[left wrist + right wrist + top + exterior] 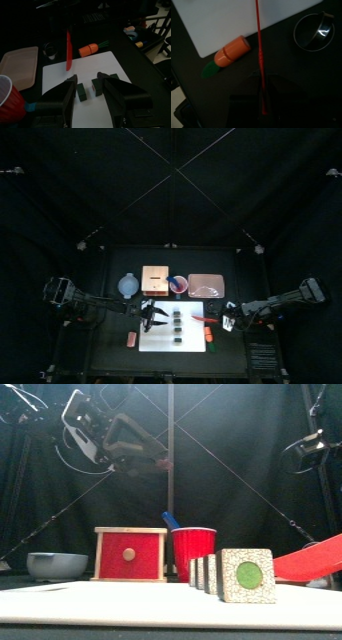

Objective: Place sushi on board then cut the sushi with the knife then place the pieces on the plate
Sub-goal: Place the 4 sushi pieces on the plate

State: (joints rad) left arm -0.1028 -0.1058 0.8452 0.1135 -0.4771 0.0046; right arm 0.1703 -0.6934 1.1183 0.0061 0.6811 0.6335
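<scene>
Right now the sushi pieces [249, 574] stand in a row on the middle of the one white cutting board [187, 310]. I count at least three dark green blocks, though the row overlaps too much for an exact number. The nearest shows a flat, speckled white face with a round green centre.

My left gripper [87, 79] hangs above them, jaws spread wide and clear of the blocks. My right gripper [263, 95] is pinched on one thin red knife [258, 45], its blade reaching toward the board's right edge.

One orange toy carrot [231, 52] with a green end lies on the black table just beside that edge, close under the knife. One round metal cutter [314, 31] sits near it.

Behind the board there is a row of single things: a blue-grey bowl [56, 564], a pale wooden box [131, 554] with a red front, a red cup [194, 549] holding a blue knife [170, 519], and a flat pink tray [205, 285].
</scene>
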